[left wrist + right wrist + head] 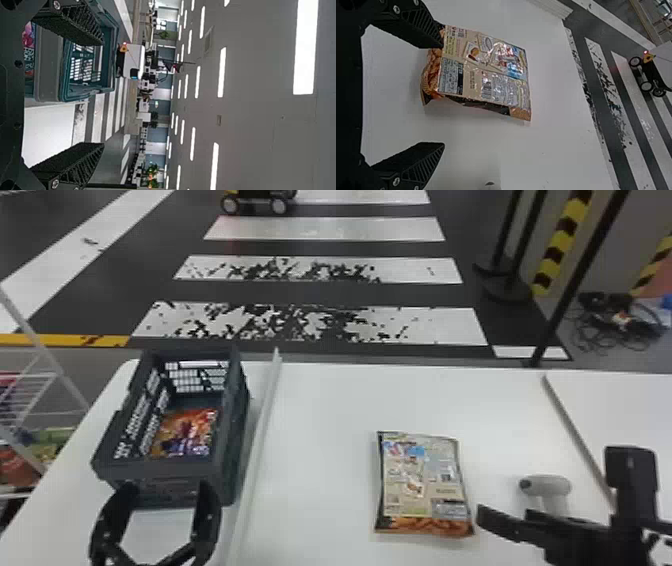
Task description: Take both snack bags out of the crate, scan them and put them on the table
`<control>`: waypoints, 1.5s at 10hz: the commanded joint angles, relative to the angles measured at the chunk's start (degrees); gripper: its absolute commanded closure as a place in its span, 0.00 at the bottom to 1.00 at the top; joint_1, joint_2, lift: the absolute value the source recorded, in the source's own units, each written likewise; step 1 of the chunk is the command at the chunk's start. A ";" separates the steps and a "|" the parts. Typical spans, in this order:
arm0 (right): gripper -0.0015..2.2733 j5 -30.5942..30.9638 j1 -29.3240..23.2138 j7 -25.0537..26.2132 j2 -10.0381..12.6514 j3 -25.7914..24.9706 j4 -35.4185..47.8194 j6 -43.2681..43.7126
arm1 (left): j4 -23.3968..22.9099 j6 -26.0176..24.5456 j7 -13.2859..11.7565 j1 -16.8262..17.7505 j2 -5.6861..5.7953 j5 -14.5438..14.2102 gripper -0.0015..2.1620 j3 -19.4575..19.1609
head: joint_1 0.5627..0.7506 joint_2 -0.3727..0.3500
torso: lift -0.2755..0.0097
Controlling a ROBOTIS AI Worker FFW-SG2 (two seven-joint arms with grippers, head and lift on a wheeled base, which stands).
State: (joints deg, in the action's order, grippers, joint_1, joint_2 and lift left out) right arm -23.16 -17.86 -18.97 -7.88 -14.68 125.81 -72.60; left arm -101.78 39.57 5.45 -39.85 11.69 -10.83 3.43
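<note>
White-striped dark floor (320,292), grey ceiling (253,118) with bright lights (305,47)

Snack bag (422,480) glossy plastic; crate (155,471) matt plastic.

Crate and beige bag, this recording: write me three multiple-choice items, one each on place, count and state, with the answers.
1. Where is the beige bag?
A) on the floor
B) on the table
C) in a gripper

2. How many bags show in the crate?
A) one
B) two
C) three

3. How is the left gripper?
A) shut, empty
B) shut on a bag
C) open

B: it lies on the white top.
A: a single orange bag shows inside.
C: its fingers stand wide apart.
</note>
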 commanded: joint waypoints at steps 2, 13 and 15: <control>0.06 -0.84 2.04 -1.42 0.15 1.84 -5.23 2.85 | -0.08 0.02 0.00 -0.32 -0.18 0.02 0.04 -0.17 | 0.70 0.62 | 0.63; 0.06 1.54 8.46 -7.92 0.24 5.10 -22.10 11.11 | 0.00 -0.33 0.09 -0.32 -0.27 0.02 0.04 -0.61 | 0.70 0.69 | 0.63; 0.08 2.33 8.72 -8.01 0.15 5.80 -23.16 11.46 | 0.09 -0.33 0.09 -0.32 -0.27 0.02 0.04 -0.61 | 0.70 0.69 | 0.63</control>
State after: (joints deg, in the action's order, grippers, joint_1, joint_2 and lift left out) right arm -21.10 -9.19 -26.96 -7.72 -9.02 102.93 -61.36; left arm -101.70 39.24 5.51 -40.16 11.42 -10.81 2.81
